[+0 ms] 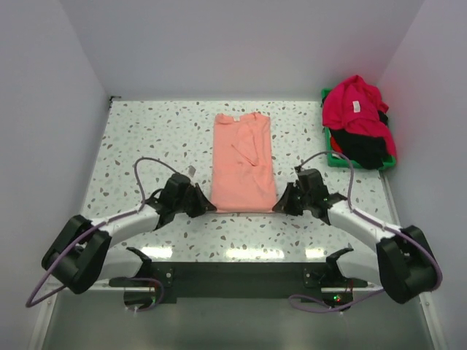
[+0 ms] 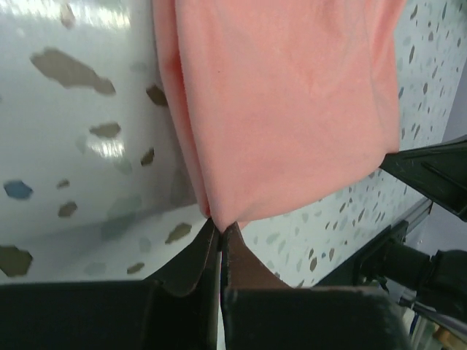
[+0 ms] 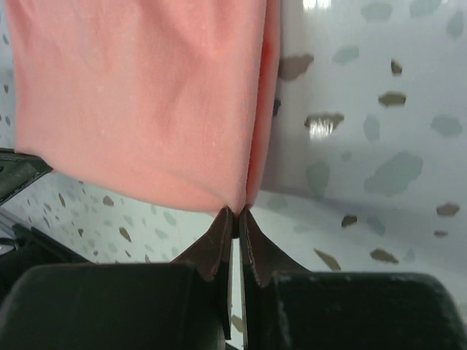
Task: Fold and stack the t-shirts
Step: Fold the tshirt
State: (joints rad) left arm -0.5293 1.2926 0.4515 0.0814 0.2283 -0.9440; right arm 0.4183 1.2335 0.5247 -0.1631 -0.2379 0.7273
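— Nearest?
— The left end effector (image 2: 219, 230) and right end effector (image 3: 237, 215) are each pinched closed on a near corner of the salmon-pink cloth t-shirt (image 1: 243, 160), which lies flat on the speckled bench (image 1: 146, 138).
— Beyond?
— A crimson red cloth t-shirt (image 1: 354, 102) over a black t-shirt (image 1: 365, 149), in a green plastic bin (image 1: 337, 157).

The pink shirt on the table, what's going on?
It is being folded. The salmon-pink cloth t-shirt lies as a strip on the speckled table, and the left gripper and right gripper are each shut on a near corner. A crimson red t-shirt and a black t-shirt sit in the green plastic bin.
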